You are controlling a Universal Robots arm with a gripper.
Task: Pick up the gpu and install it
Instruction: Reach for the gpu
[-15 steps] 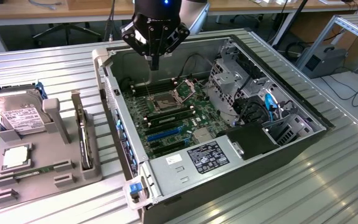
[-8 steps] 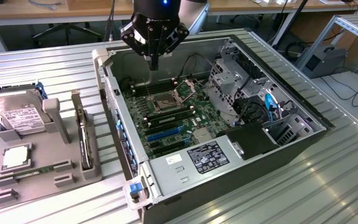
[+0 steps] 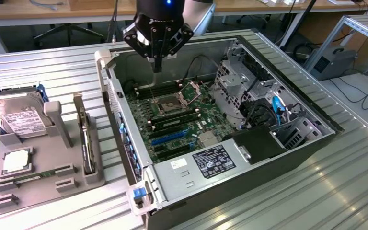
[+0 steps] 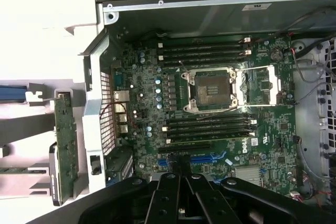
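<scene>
The gripper [image 3: 157, 66] hangs closed and empty above the far part of the motherboard [image 3: 171, 120], inside an open computer case [image 3: 235, 191] lying on the desk [image 3: 337, 191]. The gpu [image 3: 84, 136] stands on edge in a grey holder [image 3: 43, 182] just beside the case, on the exterior view's left, well apart from the gripper. A hard drive [image 3: 17, 120] sits further left in the same holder.

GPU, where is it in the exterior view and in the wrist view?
Exterior view: the gpu stands on edge in the gray holder, on the exterior view's left of the computer case.
Wrist view: the gpu is edge-on, just outside the case's perforated rear wall.
Shared landmark: the CPU socket on the motherboard.
</scene>
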